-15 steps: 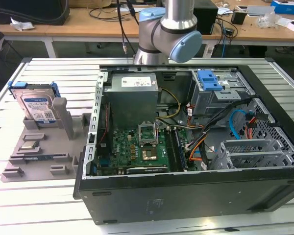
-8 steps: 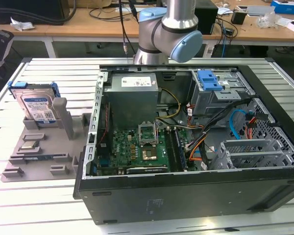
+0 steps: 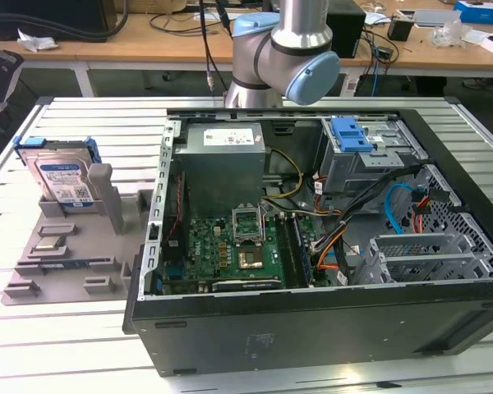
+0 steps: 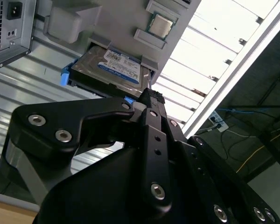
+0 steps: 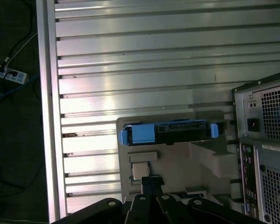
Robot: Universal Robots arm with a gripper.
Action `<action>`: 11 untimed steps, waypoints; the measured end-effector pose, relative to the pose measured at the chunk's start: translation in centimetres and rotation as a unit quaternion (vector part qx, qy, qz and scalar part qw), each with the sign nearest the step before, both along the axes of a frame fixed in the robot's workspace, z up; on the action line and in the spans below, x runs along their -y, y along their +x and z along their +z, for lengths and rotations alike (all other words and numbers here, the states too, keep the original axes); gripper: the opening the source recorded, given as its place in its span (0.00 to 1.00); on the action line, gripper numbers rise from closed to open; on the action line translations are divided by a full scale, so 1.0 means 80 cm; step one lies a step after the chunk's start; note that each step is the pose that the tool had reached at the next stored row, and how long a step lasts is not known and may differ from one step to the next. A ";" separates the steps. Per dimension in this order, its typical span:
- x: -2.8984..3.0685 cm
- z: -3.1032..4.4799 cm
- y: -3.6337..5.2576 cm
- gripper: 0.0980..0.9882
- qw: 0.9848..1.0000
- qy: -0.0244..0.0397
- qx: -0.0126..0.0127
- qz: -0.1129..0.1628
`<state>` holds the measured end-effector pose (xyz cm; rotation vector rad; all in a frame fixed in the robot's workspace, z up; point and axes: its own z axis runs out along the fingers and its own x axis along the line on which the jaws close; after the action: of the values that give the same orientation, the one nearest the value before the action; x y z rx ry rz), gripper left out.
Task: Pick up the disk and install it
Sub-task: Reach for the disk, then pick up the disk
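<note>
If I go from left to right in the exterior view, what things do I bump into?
the disk → grey power-supply box → blue latch → blue cable

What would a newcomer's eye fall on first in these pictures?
The open black computer case lies on the slatted aluminium table, its green motherboard exposed. At the exterior view's left, the flat silver disk in its blue carrier stands propped in a grey plastic holder; in both wrist views the black tool hangs apart from it.
</note>
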<state>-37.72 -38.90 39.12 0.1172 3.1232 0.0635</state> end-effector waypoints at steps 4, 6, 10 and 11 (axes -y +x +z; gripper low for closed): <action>0.0000 0.0000 0.000 0.01 1.000 0.000 0.000 0.000; 0.0000 0.0000 0.000 0.01 1.000 0.000 0.000 0.006; 0.0000 0.0000 0.000 0.01 0.998 0.000 0.000 0.063; 0.0000 0.0000 0.000 0.01 0.997 0.000 0.000 0.072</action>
<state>-37.71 -38.90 39.12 -0.1087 3.1264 0.0647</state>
